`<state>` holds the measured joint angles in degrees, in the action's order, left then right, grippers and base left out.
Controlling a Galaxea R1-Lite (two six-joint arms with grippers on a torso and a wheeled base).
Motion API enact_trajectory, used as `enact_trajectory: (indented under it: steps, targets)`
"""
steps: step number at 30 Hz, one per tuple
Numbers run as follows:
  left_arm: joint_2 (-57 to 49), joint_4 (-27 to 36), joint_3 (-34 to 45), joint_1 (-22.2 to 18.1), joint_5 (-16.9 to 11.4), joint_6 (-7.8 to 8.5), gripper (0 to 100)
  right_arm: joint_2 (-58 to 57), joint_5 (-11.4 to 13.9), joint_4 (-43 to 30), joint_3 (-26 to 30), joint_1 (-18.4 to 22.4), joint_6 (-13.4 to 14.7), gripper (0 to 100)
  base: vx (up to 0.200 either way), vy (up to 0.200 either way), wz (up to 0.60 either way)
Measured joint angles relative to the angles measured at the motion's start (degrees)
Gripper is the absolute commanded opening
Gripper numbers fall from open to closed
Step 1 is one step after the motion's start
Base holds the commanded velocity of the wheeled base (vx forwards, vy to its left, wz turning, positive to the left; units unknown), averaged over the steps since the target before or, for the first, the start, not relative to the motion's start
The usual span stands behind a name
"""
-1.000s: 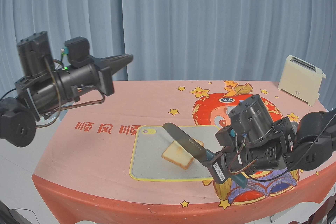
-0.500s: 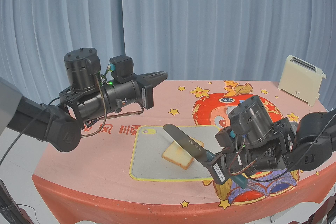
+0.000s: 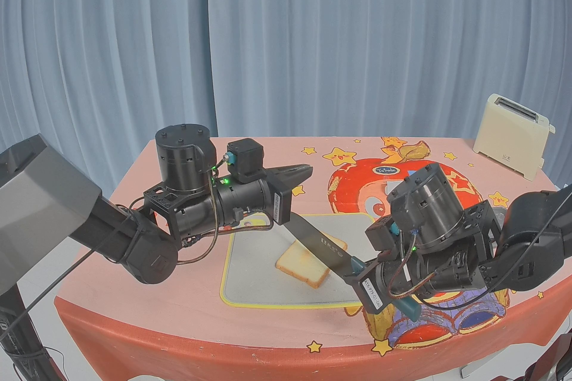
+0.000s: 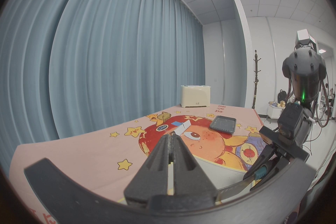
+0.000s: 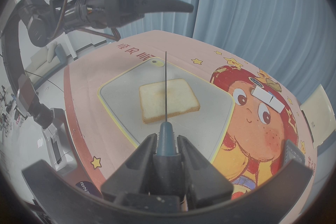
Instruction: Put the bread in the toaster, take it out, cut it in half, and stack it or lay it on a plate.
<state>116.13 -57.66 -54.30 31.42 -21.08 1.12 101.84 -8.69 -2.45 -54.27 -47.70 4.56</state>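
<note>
one knife (image 3: pixel 316 241) grasped by right pincer (image 3: pixel 359 274), over bread (image 3: pixel 301 269) | left pincer (image 3: pixel 300 169) clenched near cutting board (image 3: pixel 250 272)

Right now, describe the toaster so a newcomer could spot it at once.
Take the pink table, then go to its far right corner, by the blue curtain. The toaster stands alone there: a cream upright box with a slot on top, well apart from the cutting board and the bread lying on it.

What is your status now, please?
Right gripper shut on knife, blade over uncut bread on cutting board. Left gripper shut, empty, raised nearby. No obstacle seen.
</note>
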Motion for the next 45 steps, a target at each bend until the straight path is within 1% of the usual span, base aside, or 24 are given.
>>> enact_trajectory:
  steps: [3,5,8,11,23,36,45]
  targets:
    - [0.6,-0.1,0.7,0.2,0.1,0.05,0,0.0,0.0,0.0,0.0,0.0,0.0,0,0.0,0.0,0.0]
    - [0.9,-0.3,1.3,0.2,0.1,0.46,0,0.0,0.0,0.0,0.0,0.0,0.0,0,0.0,0.0,0.0]
    - [1.3,-0.3,2.8,0.5,0.1,2.46,0,0.1,0.0,0.0,0.0,0.0,0.0,0,0.0,0.0,0.0]
    - [1.6,-0.3,4.4,0.9,-0.1,3.55,0,0.2,0.0,0.1,0.0,0.0,0.1,0,0.0,0.0,0.0]
    - [3.8,-3.2,5.9,1.2,-0.3,3.63,0,0.5,0.0,0.0,-0.1,0.1,0.1,0,0.0,0.0,0.0]
    - [6.7,-7.9,6.2,1.1,-0.3,3.15,0,0.7,0.0,0.0,-0.6,0.4,0.2,0,0.0,0.0,0.0]
    - [7.5,-8.1,6.5,2.0,-0.5,2.9,0,0.7,0.0,0.1,-0.8,0.7,0.2,0,0.0,0.0,0.0]
